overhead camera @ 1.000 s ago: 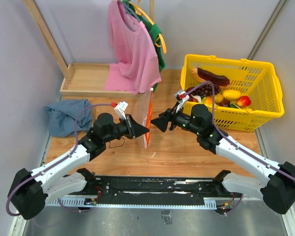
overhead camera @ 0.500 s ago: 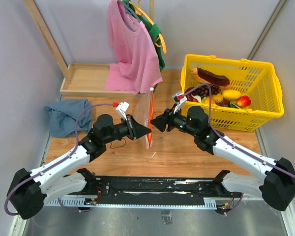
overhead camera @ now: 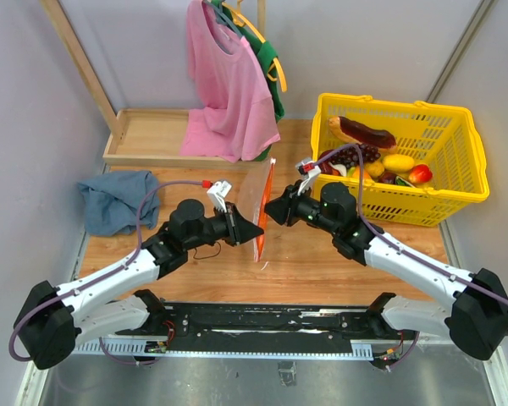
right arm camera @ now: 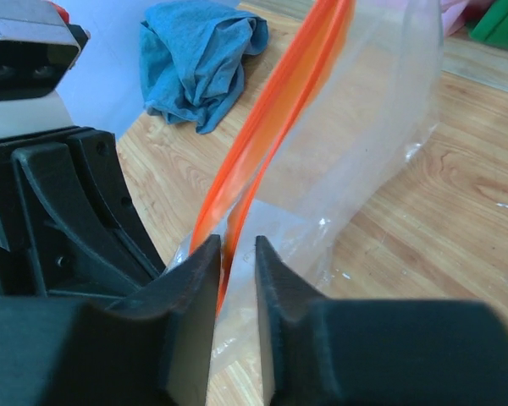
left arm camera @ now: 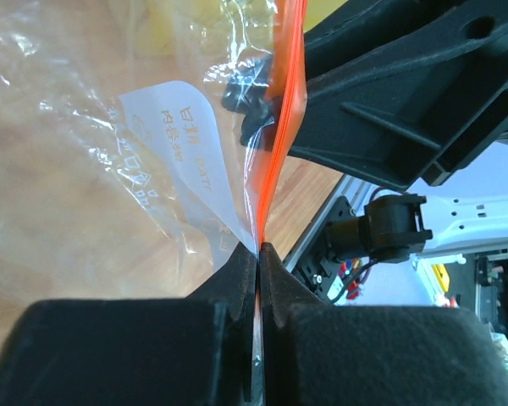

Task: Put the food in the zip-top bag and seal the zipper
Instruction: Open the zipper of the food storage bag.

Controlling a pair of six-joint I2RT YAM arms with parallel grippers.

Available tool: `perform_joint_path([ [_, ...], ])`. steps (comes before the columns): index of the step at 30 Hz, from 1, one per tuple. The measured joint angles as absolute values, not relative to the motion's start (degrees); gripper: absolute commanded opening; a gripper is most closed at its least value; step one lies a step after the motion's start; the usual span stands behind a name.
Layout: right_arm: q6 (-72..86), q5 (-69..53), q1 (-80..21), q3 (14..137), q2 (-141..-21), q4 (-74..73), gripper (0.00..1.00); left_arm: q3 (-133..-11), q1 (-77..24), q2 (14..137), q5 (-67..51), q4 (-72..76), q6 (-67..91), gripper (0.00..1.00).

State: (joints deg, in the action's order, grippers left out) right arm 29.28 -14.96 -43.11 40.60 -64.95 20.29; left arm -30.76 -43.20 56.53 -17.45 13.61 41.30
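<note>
Bag seen nearly edge-on, contents unreadable.
From above, the zip-top bag shows only as a thin sliver, so nothing inside it can be made out. The zipper leaves both wrist views at 12 o'clock, its far end cut off. The label print cannot be read with certainty. The right gripper only straddles the strip and does not yet pinch it.
</note>
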Motion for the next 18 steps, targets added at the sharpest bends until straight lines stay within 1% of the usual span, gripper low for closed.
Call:
perform_joint_path([
  [2,29.3,-14.9,-43.2,40.6,-65.2,20.1,0.06,-30.8,-43.5,56.8,-16.6,12.8,40.9,0.12],
  [4,29.3,-14.5,-43.4,40.7,-65.5,19.2,0.01,-31.0,-43.7,56.9,-15.7,11.6,40.5,0.18],
  [5,29.1,-14.2,-43.5,40.7,-65.6,18.7,0.01,-31.2,-43.8,56.9,-15.2,10.9,40.2,0.21],
  [9,28.4,-12.4,-44.2,40.9,-65.6,16.9,0.01,-32.1,-44.0,56.7,-12.9,8.3,39.9,0.4],
  [11,28.0,-11.3,-44.8,41.3,-65.6,15.7,0.01,-32.6,-44.1,56.6,-11.5,6.9,39.7,0.48],
  [15,26.3,-7.3,-46.7,43.4,-65.4,12.1,0.01,-34.8,-44.8,56.0,-7.4,2.5,39.7,0.58],
  [18,25.1,-4.3,-48.4,45.2,-64.8,9.8,0.01,-37.9,-46.7,55.8,-3.3,-1.5,39.3,0.63],
])
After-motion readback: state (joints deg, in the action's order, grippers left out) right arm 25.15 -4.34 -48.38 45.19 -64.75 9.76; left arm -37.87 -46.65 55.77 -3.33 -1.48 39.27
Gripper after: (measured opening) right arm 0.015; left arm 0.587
